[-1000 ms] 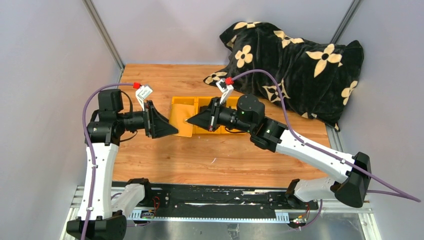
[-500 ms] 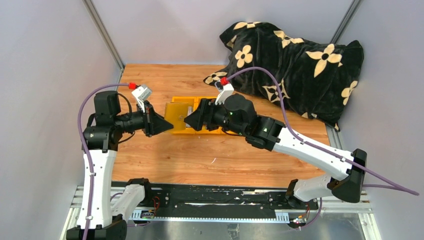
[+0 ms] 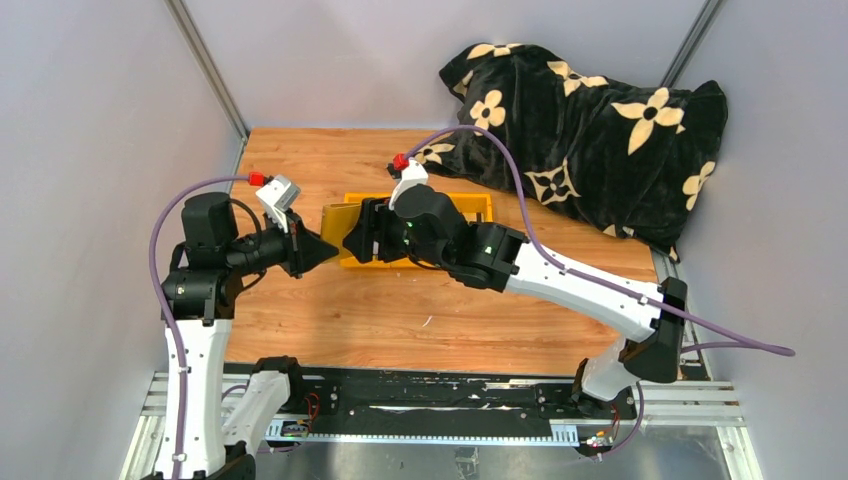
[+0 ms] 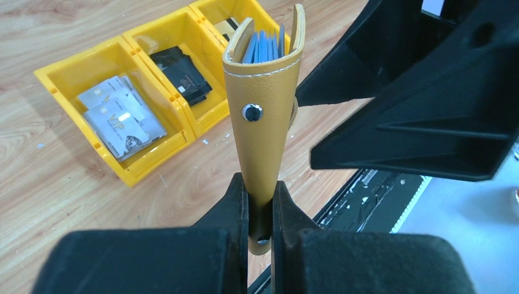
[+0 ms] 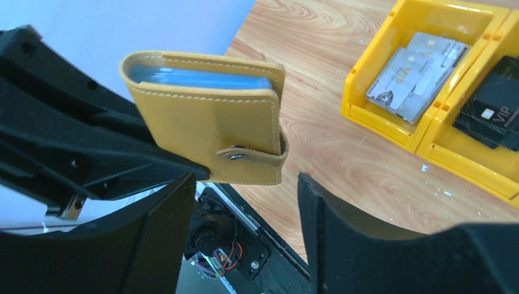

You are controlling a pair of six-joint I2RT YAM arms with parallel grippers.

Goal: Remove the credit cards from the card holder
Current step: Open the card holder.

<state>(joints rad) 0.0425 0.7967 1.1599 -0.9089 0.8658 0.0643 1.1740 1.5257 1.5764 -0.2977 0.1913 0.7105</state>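
The card holder is a mustard-yellow wallet, held upright above the table with its snap strap fastened. My left gripper is shut on its lower edge. Grey-blue layers show in its top; no credit cards can be made out inside. My right gripper stands open just below and beside the card holder, not touching it. From above, the card holder hangs between the left gripper and right gripper. Pale credit cards lie in a yellow tray.
The yellow three-compartment tray sits mid-table behind the grippers, with pale cards in one compartment and black cards in the one beside it. A black flowered cushion fills the back right corner. Grey walls close in both sides.
My left gripper has shut on the card holder and my right gripper has opened off it. Both grippers and the holder have shifted slightly left.
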